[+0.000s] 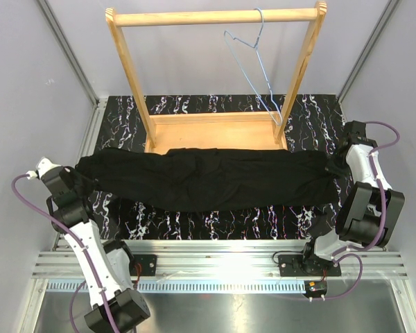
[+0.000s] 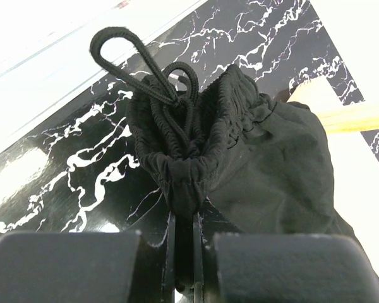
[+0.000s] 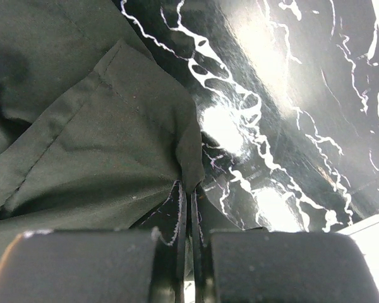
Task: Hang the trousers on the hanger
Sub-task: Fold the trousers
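**Op:** Counts, quick?

**Ann:** You've got two claws, one pair of trousers (image 1: 208, 182), one hanger (image 1: 253, 66) and one wooden rack (image 1: 215, 16), all over one black marbled mat (image 1: 215, 223).

**Op:** Left side first.

**Ann:** Your left gripper (image 1: 82, 180) is clamped on the waistband end of the trousers. In the wrist view the gathered elastic is pinched right between the jaws, and one drawstring (image 2: 139, 69) loops up past it.

**Op:** Middle?

**Ann:** The trousers run sideways from one claw to the other, wrinkled and sagging, just in front of the rack's base board. From above you can't tell whether the middle rests on the mat. The hanger hangs by its hook from the rack's top bar, toward the right end and tilted. It is well above and behind the trousers, and apart from both of your claws.

**Op:** Right?

**Ann:** Your right gripper (image 1: 336, 166) is closed on the leg end (wrist view: a fold of hem cloth nipped between the jaws, with shiny mat beside it).
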Robot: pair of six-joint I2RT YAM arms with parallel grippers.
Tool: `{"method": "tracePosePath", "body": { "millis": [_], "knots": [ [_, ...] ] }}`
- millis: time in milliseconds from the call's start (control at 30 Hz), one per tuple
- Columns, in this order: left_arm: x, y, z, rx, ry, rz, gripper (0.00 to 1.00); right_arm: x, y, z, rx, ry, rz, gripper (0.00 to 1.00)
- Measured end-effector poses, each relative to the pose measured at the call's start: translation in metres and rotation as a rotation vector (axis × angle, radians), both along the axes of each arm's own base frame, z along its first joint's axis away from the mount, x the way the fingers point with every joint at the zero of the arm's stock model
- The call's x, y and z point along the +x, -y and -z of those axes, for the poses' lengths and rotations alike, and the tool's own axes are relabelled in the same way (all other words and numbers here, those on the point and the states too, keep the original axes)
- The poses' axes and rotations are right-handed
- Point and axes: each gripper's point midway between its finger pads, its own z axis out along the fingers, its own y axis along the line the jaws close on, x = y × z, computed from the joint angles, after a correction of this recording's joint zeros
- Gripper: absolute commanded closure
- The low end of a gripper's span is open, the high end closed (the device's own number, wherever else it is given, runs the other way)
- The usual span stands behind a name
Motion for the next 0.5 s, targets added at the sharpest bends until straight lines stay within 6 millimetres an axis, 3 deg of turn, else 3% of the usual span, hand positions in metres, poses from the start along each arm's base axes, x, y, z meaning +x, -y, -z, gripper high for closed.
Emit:
{"method": "tracePosePath", "body": {
  "millis": [100,167,200,233,267,500],
  "knots": [
    [0.006,0.000,0.005,-0.006,0.009,0.017,1.00,0.005,0.000,0.001,0.005,0.014,0.001,0.99],
    [0.011,0.001,0.007,-0.009,0.020,0.033,1.00,0.008,-0.001,0.003,0.018,0.025,0.002,0.90],
    [0.014,0.001,0.006,-0.006,0.034,0.042,1.00,0.011,-0.001,0.003,0.022,0.034,0.005,0.80],
    [0.016,0.001,0.006,-0.002,0.045,0.052,1.00,0.014,-0.002,0.003,0.029,0.045,0.008,0.54],
    [0.019,0.002,0.005,0.008,0.067,0.064,1.00,0.017,-0.003,0.003,0.041,0.060,0.010,0.48],
    [0.027,0.014,-0.006,0.048,0.170,0.152,1.00,0.039,-0.021,-0.011,0.079,0.205,-0.057,0.41]
  ]
}}
